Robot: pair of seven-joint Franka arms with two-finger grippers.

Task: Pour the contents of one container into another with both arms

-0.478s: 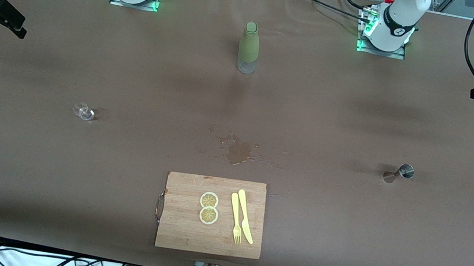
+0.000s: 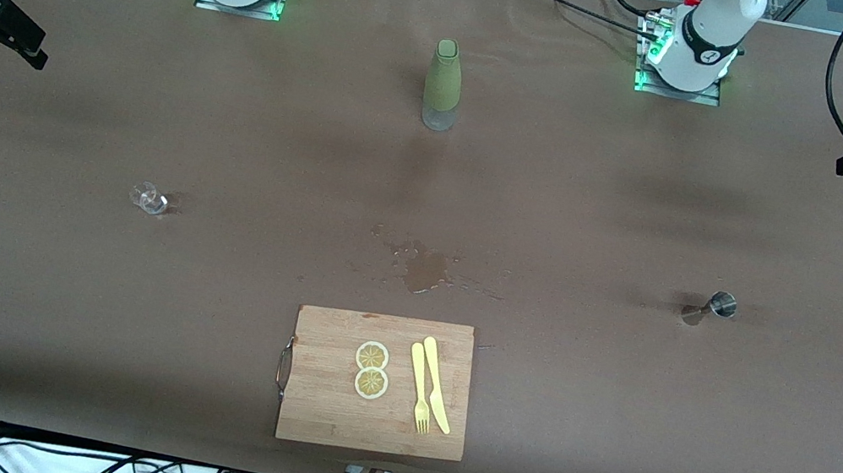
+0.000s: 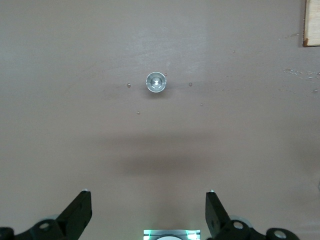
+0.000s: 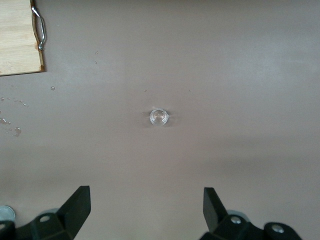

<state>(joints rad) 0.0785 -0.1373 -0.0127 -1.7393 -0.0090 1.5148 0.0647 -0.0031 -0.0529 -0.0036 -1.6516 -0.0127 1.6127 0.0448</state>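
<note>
i'm hovering the left gripper (image 3: 148, 212) and right gripper (image 4: 147, 210), fingers spread and empty, over the small steel jigger (image 2: 719, 304) at 3 o'clock and the small clear glass cup (image 2: 149, 199) at 9 o'clock on the brown table (image 2: 616, 406), and next i'm judging each needs lowering onto its vessel.

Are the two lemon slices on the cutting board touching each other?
Touching. The front view shows the two lemon slices meeting edge to edge on the cutting board, with no wood visible between them.

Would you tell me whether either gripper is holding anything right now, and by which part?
Nothing is held. The left gripper is open high over the metal jigger; the right gripper is open high over the small glass.
</note>
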